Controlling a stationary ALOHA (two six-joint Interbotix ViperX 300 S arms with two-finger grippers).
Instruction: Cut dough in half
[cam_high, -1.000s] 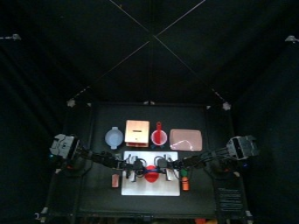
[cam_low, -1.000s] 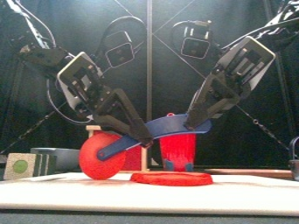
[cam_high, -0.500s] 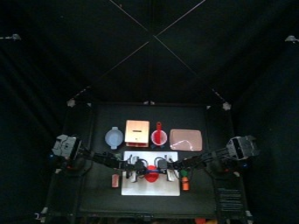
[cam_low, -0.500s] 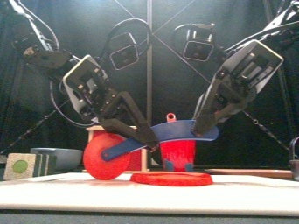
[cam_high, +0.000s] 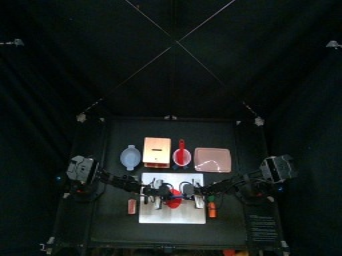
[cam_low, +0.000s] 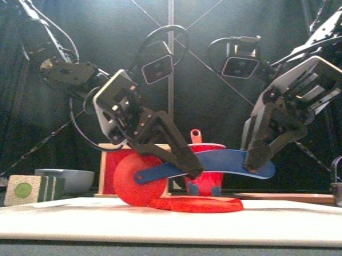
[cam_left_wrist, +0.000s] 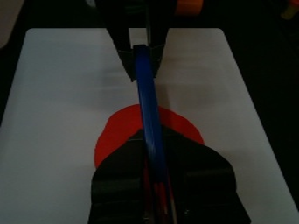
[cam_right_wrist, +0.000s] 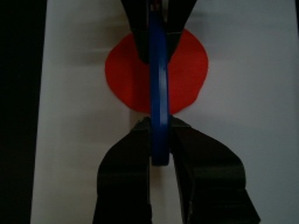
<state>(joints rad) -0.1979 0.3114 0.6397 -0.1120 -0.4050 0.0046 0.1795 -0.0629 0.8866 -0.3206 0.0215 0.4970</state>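
The blade (cam_low: 221, 170) has dropped to the board at the dough's edge, each end effector (cam_low: 198, 180) (cam_low: 250, 157) clamping 1 end; the dough looks soft, so press its middle.

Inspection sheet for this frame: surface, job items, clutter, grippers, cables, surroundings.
Surface: white board on the black table.
Job items: dough, a flat red disc on the board; blue cutter held with its wheel down at the dough's edge, handle along the dough's midline in both wrist views. No cut visible.
Clutter: red cup and green-labelled tub behind the board; other items along the table's back, too small to identify.
Grippers: left gripper and right gripper each shut on one end of the cutter.
Cables: looped over both arms, above the work.
Surroundings: black curtains; nothing else seen.
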